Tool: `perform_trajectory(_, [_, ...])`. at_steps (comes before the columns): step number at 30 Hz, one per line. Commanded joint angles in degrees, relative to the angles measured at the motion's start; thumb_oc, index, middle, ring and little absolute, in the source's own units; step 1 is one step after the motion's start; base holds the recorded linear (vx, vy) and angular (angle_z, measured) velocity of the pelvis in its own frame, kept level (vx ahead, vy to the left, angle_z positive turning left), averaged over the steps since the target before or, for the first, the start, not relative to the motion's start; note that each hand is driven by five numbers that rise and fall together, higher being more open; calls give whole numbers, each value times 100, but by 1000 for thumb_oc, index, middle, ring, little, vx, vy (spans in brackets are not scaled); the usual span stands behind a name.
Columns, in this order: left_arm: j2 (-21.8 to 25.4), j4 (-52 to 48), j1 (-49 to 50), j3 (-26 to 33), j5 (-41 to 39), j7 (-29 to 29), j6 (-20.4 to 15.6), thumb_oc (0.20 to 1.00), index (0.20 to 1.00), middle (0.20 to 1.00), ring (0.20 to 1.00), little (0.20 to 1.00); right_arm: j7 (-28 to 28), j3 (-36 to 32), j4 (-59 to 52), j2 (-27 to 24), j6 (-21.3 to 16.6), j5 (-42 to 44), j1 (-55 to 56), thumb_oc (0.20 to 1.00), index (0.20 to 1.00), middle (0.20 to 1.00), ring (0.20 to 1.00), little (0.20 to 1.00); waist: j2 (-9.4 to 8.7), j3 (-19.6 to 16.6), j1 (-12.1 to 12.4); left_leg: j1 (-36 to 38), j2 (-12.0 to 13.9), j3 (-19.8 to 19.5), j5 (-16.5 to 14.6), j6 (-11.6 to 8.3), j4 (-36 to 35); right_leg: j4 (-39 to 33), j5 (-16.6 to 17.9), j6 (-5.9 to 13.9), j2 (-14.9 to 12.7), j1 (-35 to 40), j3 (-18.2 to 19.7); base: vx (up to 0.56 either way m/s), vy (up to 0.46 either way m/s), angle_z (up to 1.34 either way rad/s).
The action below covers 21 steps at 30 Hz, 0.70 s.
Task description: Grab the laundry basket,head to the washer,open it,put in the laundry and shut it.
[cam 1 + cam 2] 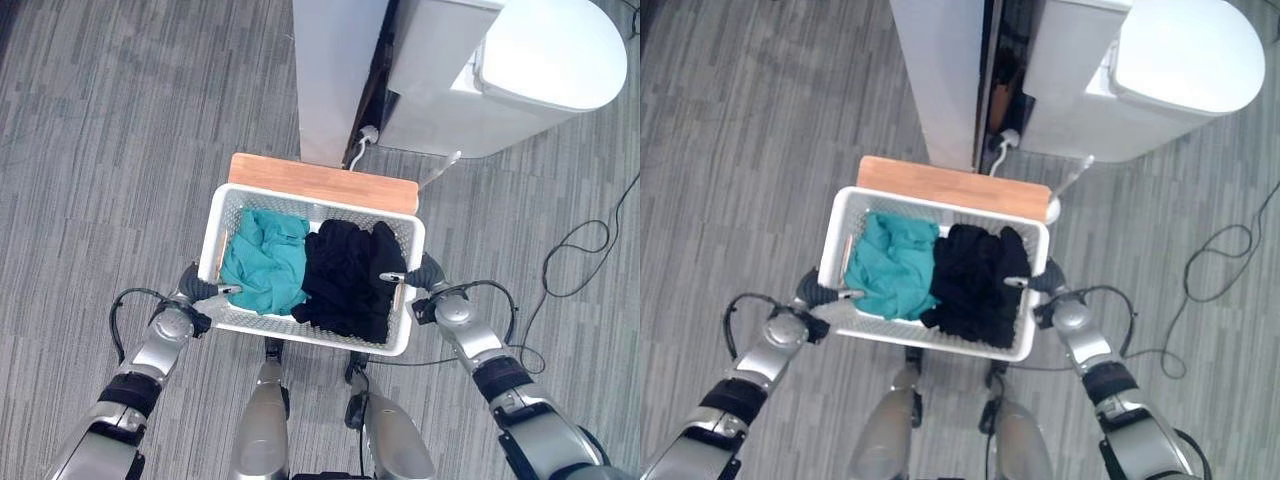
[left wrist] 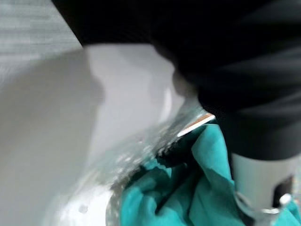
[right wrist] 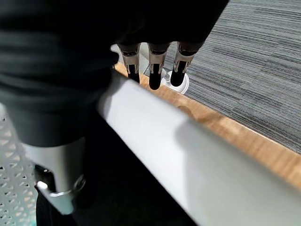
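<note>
A white perforated laundry basket [image 1: 213, 235] sits in front of me over a wooden board [image 1: 320, 183]. Inside it a teal cloth [image 1: 265, 262] lies on the left and black clothes [image 1: 350, 275] on the right. My left hand [image 1: 195, 288] is open around the basket's left rim [image 2: 70, 141], its thumb [image 2: 263, 188] inside over the teal cloth [image 2: 188, 197]. My right hand [image 1: 425, 275] is open around the right rim [image 3: 188, 155], with its fingers [image 3: 155, 70] down the outside and its thumb [image 3: 56, 183] inside by the black clothes.
The white toilet [image 1: 520, 70] with a rounded top stands ahead to the right. A tall white panel [image 1: 335, 70] stands beside it, with a dark gap between them. Grey striped carpet [image 1: 120, 150] spreads to the left.
</note>
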Motion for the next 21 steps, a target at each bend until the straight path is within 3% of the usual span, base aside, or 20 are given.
perform_trajectory(1, [6, 557, -536, -20, 237, 398, 25, 1000, 1000, 1000, 1000, 1000, -74, 298, 84, 161, 28, -105, -94, 1000, 1000, 1000, 1000, 1000, -418, -9, 46, -233, 61, -132, -499, 43, 534, 308, -10, 345, -585, -294, 193, 0, 0, 0])
perform_trajectory(19, [-15, 1314, -1123, -491, 69, 419, 104, 1000, 1000, 1000, 1000, 1000, 167, 771, 439, 232, 132, -35, -410, 1000, 1000, 1000, 1000, 1000, -571, 79, 17, -307, 85, -107, -544, 50, 631, 345, -4, 353, -553, -332, 183, 6, -2, 0])
perform_trajectory(20, [-32, 1373, -1120, -501, 57, 407, 106, 947, 947, 947, 947, 947, 192, 791, 455, 224, 135, -43, -419, 1000, 1000, 1000, 1000, 1000, -576, 78, 16, -313, 82, -108, -554, 51, 644, 348, -7, 352, -552, -334, 185, 32, 0, -1])
perform_trajectory(21, [-47, 1501, -1167, -537, 33, 398, 101, 492, 492, 492, 492, 492, 229, 849, 495, 206, 138, -73, -461, 1000, 1000, 1000, 1000, 1000, -580, 79, 5, -325, 80, -103, -566, 52, 666, 350, -4, 355, -555, -337, 187, 0, 0, 0])
